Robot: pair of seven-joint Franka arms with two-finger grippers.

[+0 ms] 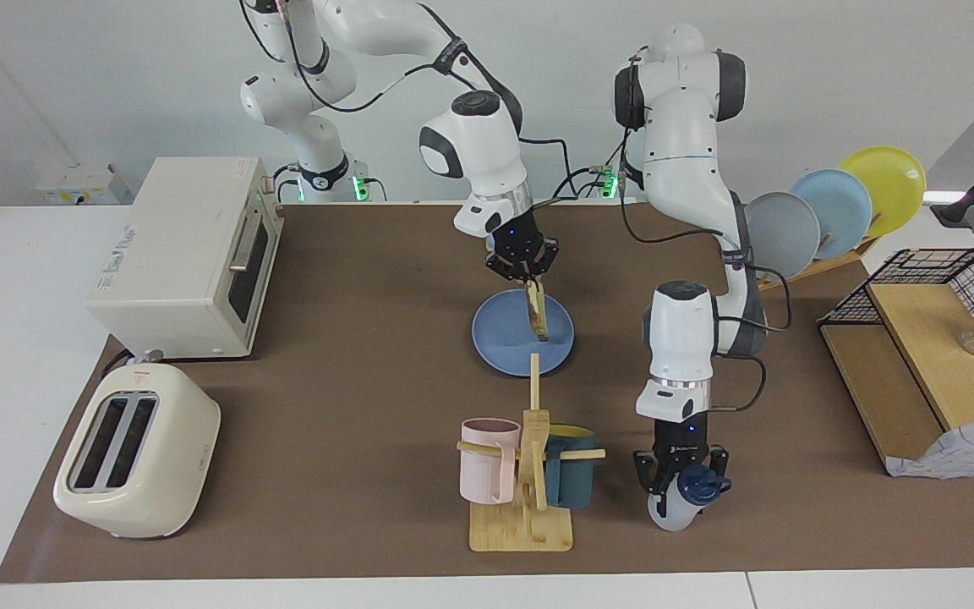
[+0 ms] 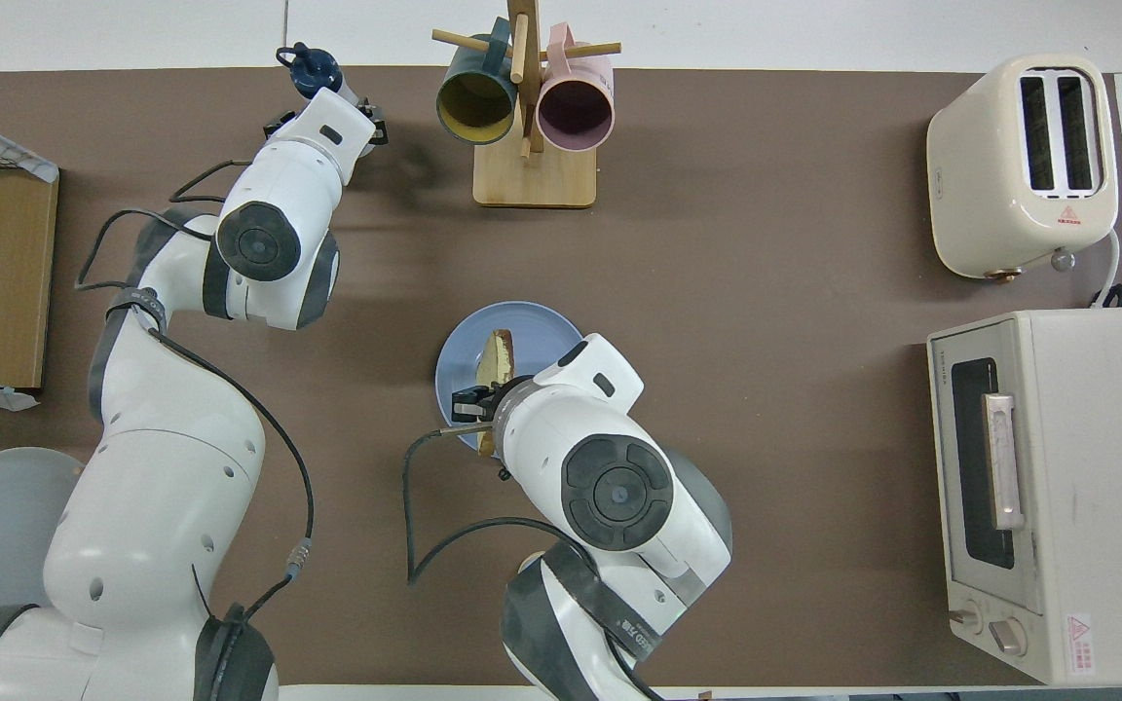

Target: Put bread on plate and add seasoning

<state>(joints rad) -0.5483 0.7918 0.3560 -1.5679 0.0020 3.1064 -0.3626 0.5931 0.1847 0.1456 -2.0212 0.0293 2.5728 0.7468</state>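
The blue plate [image 1: 495,338] lies on the brown mat at mid-table. My right gripper [image 1: 523,269] is shut on the top edge of the bread [image 1: 536,311], which hangs upright on edge over the plate, its lower edge at the plate's surface. In the overhead view the bread [image 2: 497,358] shows over the plate [image 2: 537,336] beside my right gripper [image 2: 479,399]. My left gripper [image 1: 680,480] is closing on the seasoning [image 1: 683,501], a white bottle with a navy cap, tilted low over the mat beside the mug tree. Its cap [image 2: 313,70] pokes out past my left gripper [image 2: 329,115].
A wooden mug tree [image 1: 531,474] with a pink and a dark teal mug stands beside the seasoning. A toaster [image 1: 136,452] and a toaster oven [image 1: 191,254] sit at the right arm's end. A rack of upright plates [image 1: 834,211] and a wooden shelf [image 1: 918,372] sit at the left arm's end.
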